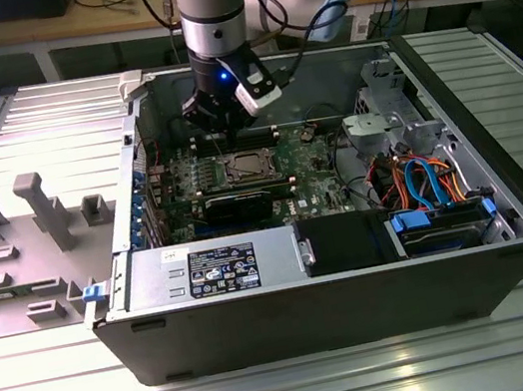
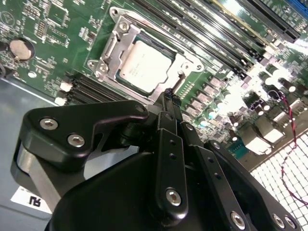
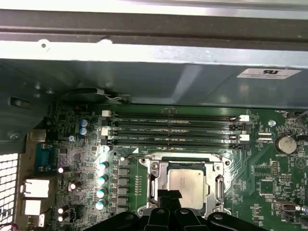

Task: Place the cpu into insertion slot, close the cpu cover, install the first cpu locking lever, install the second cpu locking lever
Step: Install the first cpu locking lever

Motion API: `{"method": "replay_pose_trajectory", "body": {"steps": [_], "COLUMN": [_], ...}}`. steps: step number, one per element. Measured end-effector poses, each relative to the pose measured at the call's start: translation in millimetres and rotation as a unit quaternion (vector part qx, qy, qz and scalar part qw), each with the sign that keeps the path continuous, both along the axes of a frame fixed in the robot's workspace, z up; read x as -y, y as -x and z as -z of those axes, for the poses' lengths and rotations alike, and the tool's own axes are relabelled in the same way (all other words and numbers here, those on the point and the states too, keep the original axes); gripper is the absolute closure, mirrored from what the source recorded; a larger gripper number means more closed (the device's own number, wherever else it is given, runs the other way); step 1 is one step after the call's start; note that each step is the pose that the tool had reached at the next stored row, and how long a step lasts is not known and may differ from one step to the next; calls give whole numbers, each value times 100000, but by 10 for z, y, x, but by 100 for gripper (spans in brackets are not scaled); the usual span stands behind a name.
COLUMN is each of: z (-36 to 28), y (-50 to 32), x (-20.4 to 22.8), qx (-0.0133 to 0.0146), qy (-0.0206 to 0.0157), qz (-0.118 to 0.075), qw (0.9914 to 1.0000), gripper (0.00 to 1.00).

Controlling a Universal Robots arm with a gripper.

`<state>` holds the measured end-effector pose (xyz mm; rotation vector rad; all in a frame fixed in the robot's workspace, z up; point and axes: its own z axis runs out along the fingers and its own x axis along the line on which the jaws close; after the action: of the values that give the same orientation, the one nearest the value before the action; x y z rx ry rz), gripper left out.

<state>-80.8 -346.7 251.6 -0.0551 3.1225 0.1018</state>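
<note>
The cpu [image 2: 144, 65] [image 3: 185, 185] lies flat in the insertion slot on the green board, silver top up. The cpu cover [image 2: 107, 54] [image 3: 159, 182] is down around it, its window framing the chip, so the slot itself is mostly hidden underneath. In the exterior view the socket [image 1: 242, 167] sits mid-board inside the open computer case. My gripper [image 1: 216, 125] [image 2: 169, 95] [image 3: 168, 195] hangs just above the socket's edge, shut, with nothing between its fingers. I cannot tell how the locking levers stand.
Long black memory slots [image 3: 173, 129] [image 2: 231, 33] run beside the socket, towards the case's back wall [image 3: 144, 72]. A power supply [image 1: 213, 265] and a drive bay with cables [image 1: 432, 186] line the case's front. A grey fixture [image 1: 41, 209] stands at the exterior view's left.
</note>
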Motion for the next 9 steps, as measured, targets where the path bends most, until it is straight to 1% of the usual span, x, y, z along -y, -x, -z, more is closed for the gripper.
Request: {"method": "replay_pose_trajectory", "body": {"steps": [2,4,9], "z": [1,1,1], "y": [34,42,43], "x": [-1,-1,0], "qx": [-6,-6,-1], "qy": [-4,1,0], "qz": [396,904,1097], "qw": [99999,99996,99994], "gripper": [89,89,89]}}
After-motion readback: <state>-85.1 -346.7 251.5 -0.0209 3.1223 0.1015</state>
